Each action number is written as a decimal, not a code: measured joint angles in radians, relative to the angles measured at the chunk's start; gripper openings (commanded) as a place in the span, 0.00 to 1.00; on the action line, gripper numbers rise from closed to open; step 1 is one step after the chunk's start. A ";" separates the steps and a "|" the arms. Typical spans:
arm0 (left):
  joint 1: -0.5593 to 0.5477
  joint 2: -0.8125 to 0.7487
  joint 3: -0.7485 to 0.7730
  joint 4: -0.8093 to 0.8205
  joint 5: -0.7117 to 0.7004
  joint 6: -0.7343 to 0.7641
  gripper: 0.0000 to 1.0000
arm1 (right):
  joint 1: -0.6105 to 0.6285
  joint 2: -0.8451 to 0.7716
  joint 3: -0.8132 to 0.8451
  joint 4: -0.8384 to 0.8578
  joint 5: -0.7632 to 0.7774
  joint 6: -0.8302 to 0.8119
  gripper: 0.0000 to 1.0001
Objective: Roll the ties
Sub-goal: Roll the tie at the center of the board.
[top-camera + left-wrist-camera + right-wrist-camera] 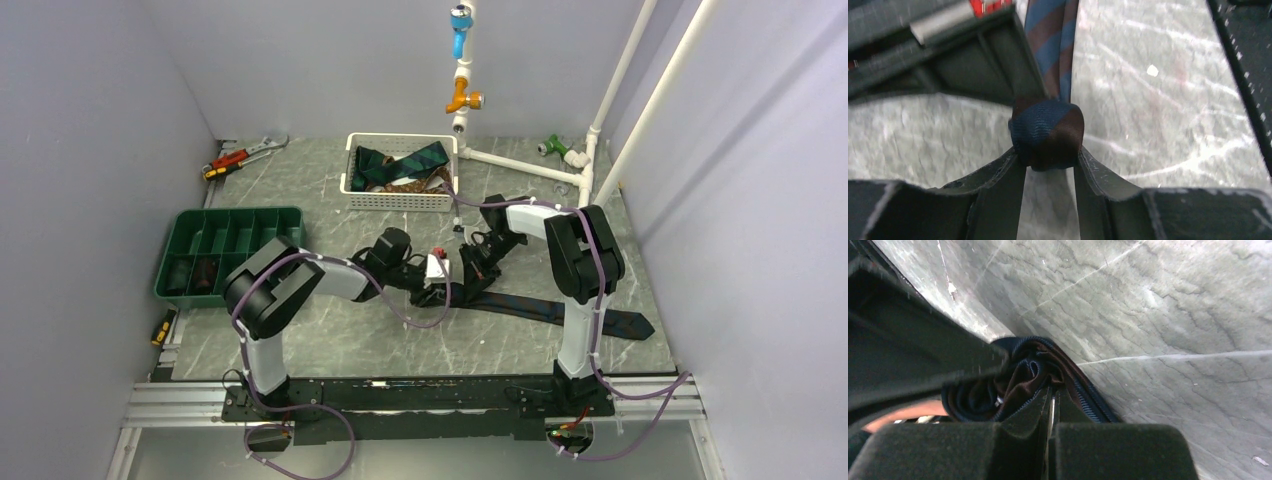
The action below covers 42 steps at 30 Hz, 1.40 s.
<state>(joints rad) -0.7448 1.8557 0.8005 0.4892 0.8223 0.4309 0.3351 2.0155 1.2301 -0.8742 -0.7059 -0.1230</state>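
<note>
Striped tie (pixel 560 310), rolling begun: small roll (pixel 1047 134) mid-table (pixel 400 345), clasped between left gripper (pixel 1049 152) jaws, right gripper (pixel 1050 400) jaws pinched tight on its core fabric, tail lying flat rightward; next probably needs further turns under even tension.

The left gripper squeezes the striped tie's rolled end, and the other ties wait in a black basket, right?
The basket is white, not black: the top external view shows it. The left gripper does hold the rolled end of the striped tie.
</note>
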 measured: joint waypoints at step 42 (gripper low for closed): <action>-0.048 0.087 -0.003 0.142 -0.053 -0.061 0.36 | 0.003 -0.009 -0.029 0.026 -0.015 0.003 0.00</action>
<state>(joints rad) -0.7929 1.9427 0.7979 0.6312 0.7692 0.3698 0.3386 2.0064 1.2011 -0.8478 -0.7208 -0.1204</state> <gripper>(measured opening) 0.647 0.007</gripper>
